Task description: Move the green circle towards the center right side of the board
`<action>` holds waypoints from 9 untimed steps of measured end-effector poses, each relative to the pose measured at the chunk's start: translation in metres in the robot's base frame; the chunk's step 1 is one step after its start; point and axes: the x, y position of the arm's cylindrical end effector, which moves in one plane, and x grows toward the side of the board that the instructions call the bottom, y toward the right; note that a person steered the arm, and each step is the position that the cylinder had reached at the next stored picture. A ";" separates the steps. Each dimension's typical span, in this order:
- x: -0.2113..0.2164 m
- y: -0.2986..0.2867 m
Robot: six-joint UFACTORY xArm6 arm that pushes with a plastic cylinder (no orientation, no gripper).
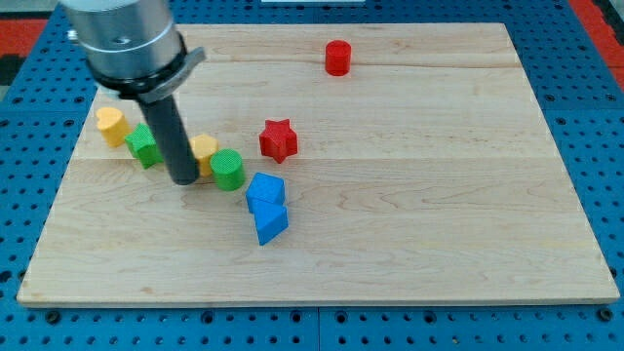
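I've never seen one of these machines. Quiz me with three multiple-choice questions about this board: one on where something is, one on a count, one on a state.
1. Where is my tip?
A. just to the view's left of the green circle
B. beside the red cylinder
C. at the view's bottom right corner

2. How many blue blocks are there?
A. one
B. two
C. four

3. How do the two blue blocks sit?
A. far apart
B. touching each other
C. off the board

Answers:
1 A: the rod ends close beside the green circle.
2 B: two show, no more.
3 B: they sit pressed together near the board's middle.
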 end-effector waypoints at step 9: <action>-0.016 0.276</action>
